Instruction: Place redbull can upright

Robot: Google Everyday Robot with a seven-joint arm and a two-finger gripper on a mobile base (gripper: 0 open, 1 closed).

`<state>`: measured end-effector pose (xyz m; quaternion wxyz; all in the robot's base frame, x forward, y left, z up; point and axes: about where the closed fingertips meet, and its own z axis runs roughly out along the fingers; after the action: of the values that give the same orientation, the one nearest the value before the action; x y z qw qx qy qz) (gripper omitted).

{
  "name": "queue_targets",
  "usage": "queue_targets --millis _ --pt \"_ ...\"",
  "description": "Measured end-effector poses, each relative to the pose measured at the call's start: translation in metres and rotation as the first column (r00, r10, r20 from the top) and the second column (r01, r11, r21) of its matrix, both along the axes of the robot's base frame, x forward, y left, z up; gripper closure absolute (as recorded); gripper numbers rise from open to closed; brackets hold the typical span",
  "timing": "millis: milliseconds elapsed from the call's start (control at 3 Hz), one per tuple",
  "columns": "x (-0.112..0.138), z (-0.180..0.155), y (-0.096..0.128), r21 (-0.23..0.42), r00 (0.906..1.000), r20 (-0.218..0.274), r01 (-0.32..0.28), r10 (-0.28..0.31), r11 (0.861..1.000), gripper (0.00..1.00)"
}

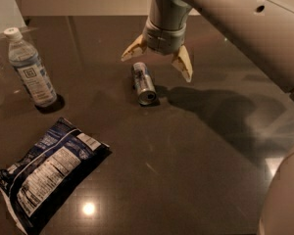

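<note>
Thick, smooth, pale grey plastic arm, pierced by one small dark round hole. Narrowing to a grey cylindrical wrist with a ringed collar. Ending in a two-finger gripper at top centre of view, cream wedge-shaped fingers splayed wide. At lower right, a rounded pale shell.

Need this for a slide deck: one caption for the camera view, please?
Open gripper hovers over the redbull can lying on its side on a dark table.
</note>
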<state>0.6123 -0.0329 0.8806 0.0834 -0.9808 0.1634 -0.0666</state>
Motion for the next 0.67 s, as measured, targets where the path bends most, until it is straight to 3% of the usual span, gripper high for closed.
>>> queue_targets --millis 667 --pt "-0.024 -0.011 0.011 0.025 0.9886 -0.082 -0.125 0.127 0.992 0.0"
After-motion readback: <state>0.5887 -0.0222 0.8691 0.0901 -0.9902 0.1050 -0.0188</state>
